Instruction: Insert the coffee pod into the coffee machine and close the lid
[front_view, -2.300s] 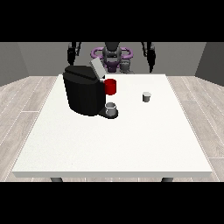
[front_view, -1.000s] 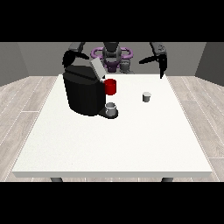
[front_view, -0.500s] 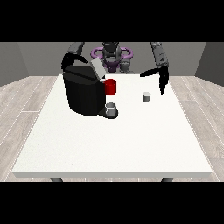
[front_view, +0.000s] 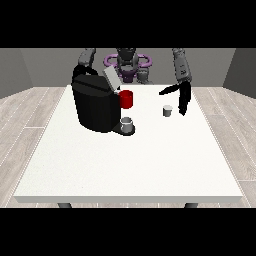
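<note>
The fingers (front_view: 183, 105) of the hand at the view's right (front_view: 181, 96) hung straight, thumb spread leftward, holding nothing, just right of the pod (front_view: 167, 110) on the worktop (front_view: 130, 160). To grasp well, it should straddle the pod before closing. The machine (front_view: 96, 102) stood left, lid (front_view: 111, 78) raised.

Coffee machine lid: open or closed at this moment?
Open. The grey lid stands tilted up above the black coffee machine, not flat on its top.
</note>
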